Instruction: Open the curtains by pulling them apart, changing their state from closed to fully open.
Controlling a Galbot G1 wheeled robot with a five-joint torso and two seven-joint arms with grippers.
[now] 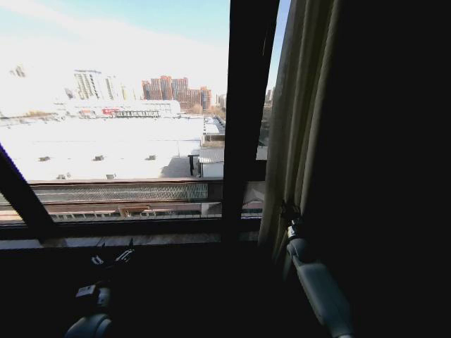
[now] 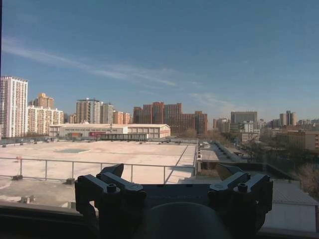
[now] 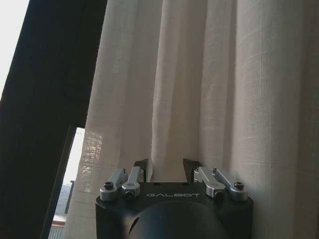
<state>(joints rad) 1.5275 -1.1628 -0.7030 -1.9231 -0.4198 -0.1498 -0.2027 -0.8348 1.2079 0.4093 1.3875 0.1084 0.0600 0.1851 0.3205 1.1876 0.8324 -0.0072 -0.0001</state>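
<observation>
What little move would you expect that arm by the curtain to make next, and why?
Probably open its fingers further, letting go of the fold. The right gripper sits against the curtain with a pleat between its open fingers, and the fabric hangs bunched beside the window frame. The left gripper hangs low and open, facing bare glass.

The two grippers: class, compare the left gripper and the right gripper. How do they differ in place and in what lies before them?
The left gripper sits low before the bare window glass; the right gripper is raised against the curtain. The left gripper's fingers frame open sky and rooftops; the right gripper's fingers straddle a curtain fold. Both stand open.
</observation>
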